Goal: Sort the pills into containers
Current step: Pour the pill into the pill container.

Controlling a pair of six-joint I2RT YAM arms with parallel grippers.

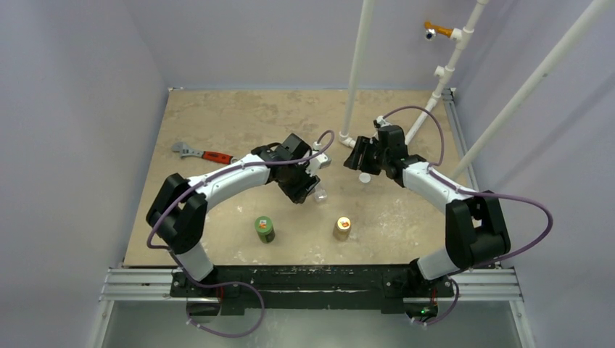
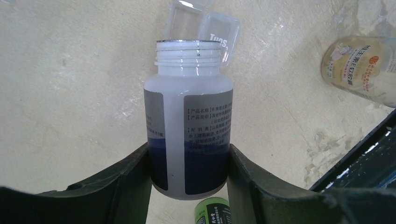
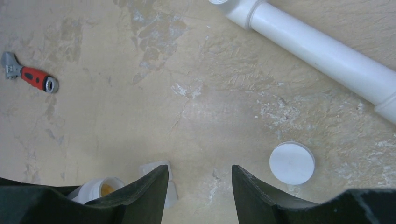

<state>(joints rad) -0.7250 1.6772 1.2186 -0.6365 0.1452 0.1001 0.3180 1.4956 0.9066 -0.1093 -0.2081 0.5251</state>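
Observation:
My left gripper [image 2: 189,156] is shut on a white bottle [image 2: 189,107] with a grey and blue label; its mouth is uncapped. In the left wrist view the mouth points at the clear plastic container [image 2: 201,29], which lies on the table just beyond it with its lids up. From above, the container [image 1: 320,193] sits beside the left gripper [image 1: 303,183]. My right gripper [image 3: 200,170] is open over bare table with nothing between its fingers. A white cap [image 3: 292,163] lies just to its right. The bottle's mouth [image 3: 100,189] shows something yellowish inside. No separate pills can be made out.
A green bottle [image 1: 264,229] and a tan-orange bottle [image 1: 341,228] stand near the front edge. A red-handled wrench [image 1: 203,154] lies at the left. White pipes [image 1: 355,80] rise from the table behind the right gripper [image 1: 360,161].

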